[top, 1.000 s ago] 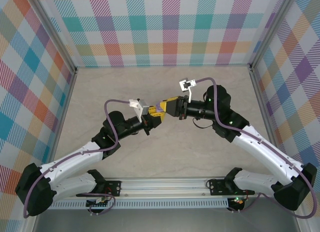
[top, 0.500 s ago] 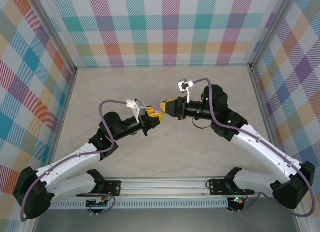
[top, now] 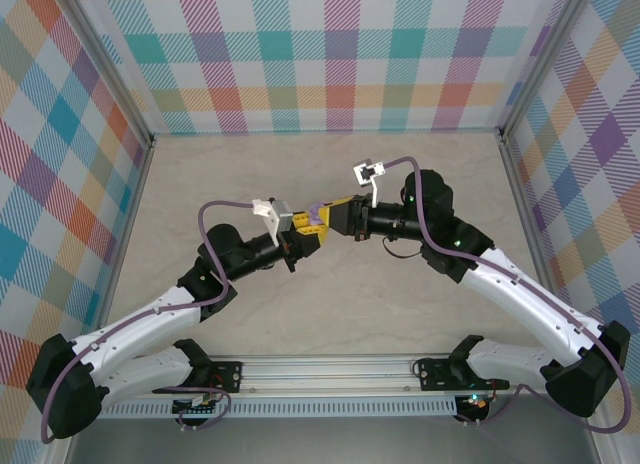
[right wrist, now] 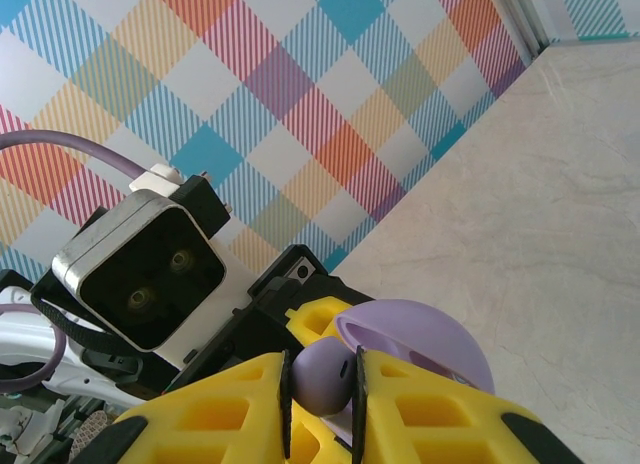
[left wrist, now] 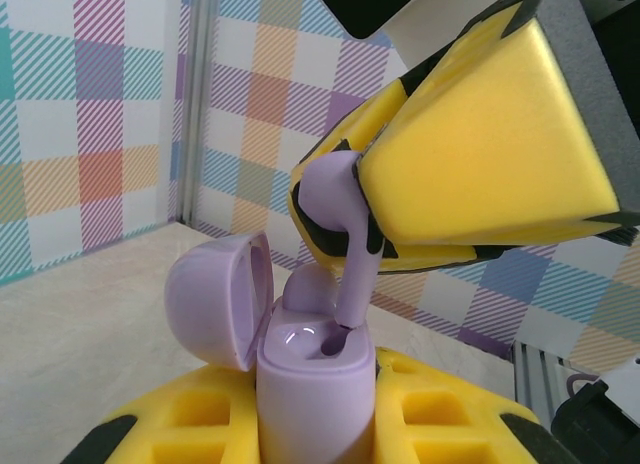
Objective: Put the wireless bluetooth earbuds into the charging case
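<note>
Pale marbled tabletop (top: 330, 174), pastel plaid back wall (top: 330, 54), matching plaid left wall (top: 55, 184) and right wall (top: 595, 154), ribbed aluminium rail (top: 330, 369) along the near edge, metal corner posts (top: 110, 62)

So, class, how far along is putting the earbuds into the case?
Done: the charging case is open, clamped in the left gripper, with one bud apparently seated. In hand: the right gripper pinches a purple earbud, its stem tip at the free slot. Left: pushing it home.
</note>
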Tool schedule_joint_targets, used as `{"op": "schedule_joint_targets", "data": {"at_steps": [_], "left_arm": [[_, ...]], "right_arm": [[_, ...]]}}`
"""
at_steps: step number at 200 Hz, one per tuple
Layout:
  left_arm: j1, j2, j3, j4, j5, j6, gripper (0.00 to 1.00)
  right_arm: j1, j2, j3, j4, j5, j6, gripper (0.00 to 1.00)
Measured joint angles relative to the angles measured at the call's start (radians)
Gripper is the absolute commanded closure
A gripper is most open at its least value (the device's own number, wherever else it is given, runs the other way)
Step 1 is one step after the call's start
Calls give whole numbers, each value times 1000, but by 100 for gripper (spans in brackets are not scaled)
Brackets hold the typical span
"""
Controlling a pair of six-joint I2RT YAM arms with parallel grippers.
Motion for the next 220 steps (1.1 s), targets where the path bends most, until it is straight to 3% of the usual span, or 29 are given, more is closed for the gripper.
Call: {"op": "schedule_joint_targets", "data": {"at_steps": [220], "left_arm": [[0,-41,0,-80,-26,5,100]], "right_arm": [[39,55,76,-99,69,-72,77]]}}
